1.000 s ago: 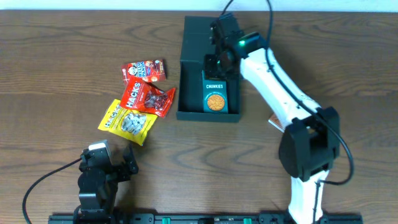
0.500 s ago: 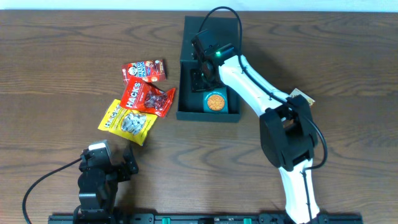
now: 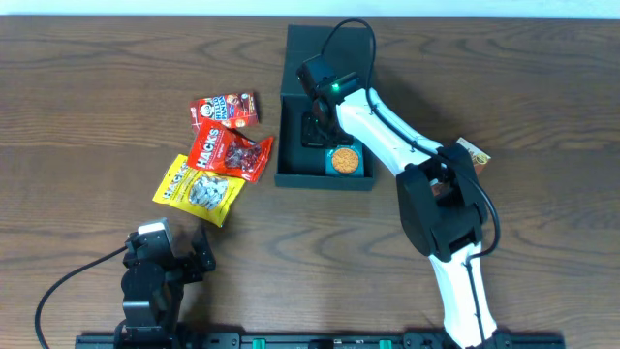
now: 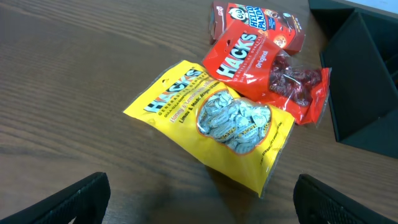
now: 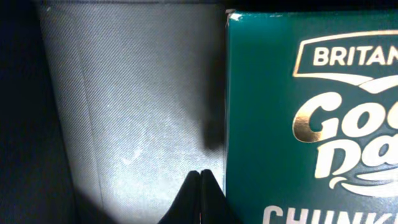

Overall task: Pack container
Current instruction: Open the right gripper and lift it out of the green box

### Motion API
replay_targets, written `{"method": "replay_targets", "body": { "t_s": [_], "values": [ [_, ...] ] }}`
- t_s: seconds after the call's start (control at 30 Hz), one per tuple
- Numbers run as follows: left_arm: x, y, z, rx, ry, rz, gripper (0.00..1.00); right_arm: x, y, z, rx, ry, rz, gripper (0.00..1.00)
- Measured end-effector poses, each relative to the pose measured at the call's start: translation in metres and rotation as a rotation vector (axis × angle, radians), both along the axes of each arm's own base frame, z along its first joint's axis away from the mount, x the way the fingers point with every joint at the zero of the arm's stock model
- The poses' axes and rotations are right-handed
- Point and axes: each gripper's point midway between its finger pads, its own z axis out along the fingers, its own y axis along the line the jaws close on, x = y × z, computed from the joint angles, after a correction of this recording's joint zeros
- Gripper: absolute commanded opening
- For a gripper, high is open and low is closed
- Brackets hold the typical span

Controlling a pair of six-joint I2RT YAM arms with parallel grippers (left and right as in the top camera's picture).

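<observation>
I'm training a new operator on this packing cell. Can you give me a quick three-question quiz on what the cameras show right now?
1. True or false: the Chunkies carton lies inside the container.
2. Which snack lies nearest the left claw? A: yellow Hacks bag. B: red Hacks bag. C: Chunkies carton.
3. Fill in: the right claw, down in the container beside the carton, is ____ (open or shut).

Key: 1 true. 2 A. 3 shut.
</observation>
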Motion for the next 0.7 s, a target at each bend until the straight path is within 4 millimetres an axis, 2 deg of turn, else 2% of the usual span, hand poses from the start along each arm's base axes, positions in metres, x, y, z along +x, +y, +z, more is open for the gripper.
{"method": "replay_targets", "body": {
  "t_s": [0.33,0.7],
  "values": [
    [0.000,0.000,0.000,0.000,0.000,0.000,0.95,0.004,-0.009,0.000,-0.028,-0.010,-0.101,0.01],
    [0.000,0.000,0.000,0.000,0.000,0.000,0.95,-0.009,-0.019,-0.002,-0.081,0.035,-0.044,0.01]
  ]
}}
